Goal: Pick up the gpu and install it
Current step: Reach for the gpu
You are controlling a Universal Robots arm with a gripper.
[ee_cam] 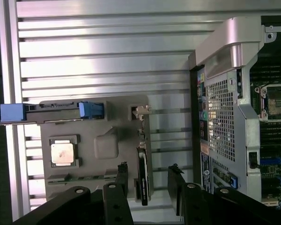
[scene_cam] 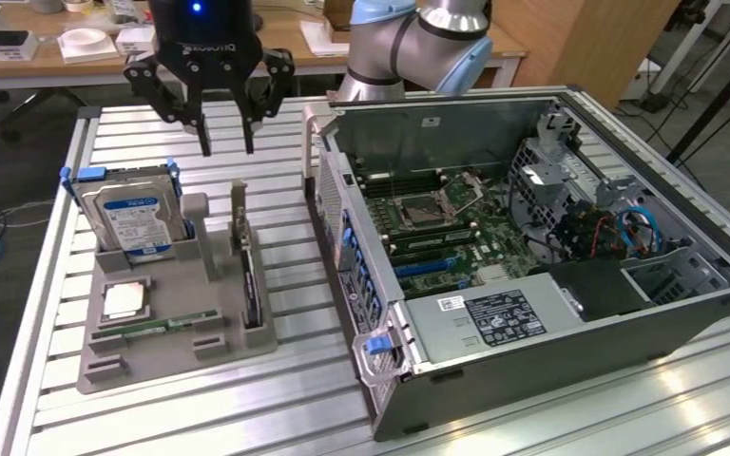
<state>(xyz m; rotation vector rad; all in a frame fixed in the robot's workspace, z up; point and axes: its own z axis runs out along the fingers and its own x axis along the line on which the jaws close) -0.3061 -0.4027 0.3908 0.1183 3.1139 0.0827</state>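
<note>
1. Claw (scene_cam: 228,144): black, two-fingered, with the jaws spread wide. Nothing is held or touched. In the exterior view it hangs above the table (scene_cam: 213,418), up over the holder tray (scene_cam: 175,356) and apart from everything on it.
2. Claw, wrist view (ee_cam: 149,186): both dark fingers (ee_cam: 122,180) are seen with an open gap between them. The top edge of the gpu is seen through that gap, lower down.
3. Gpu (scene_cam: 252,285) (ee_cam: 142,168): a thin dark card, stood on edge in a slot of the holder tray (ee_cam: 122,108), on the side nearest the computer case (scene_cam: 593,351). It is seated in the tray and not gripped.
4. Hard drive (scene_cam: 137,218) (ee_cam: 51,112): silver with a blue label and blue side rails, stood upright at the far end of the tray.
5. Processor chip (scene_cam: 124,302) (ee_cam: 62,153): laid flat in a tray recess.
6. RAM stick (scene_cam: 156,328) (ee_cam: 79,177): green, laid in a slot beside the chip.
7. Computer case (ee_cam: 222,117): laid on its side with the panel off, the motherboard (scene_cam: 492,237) exposed, at the exterior view's right of the tray.
8. Table (ee_cam: 107,47): slatted aluminium, bearing tray and case.
</note>
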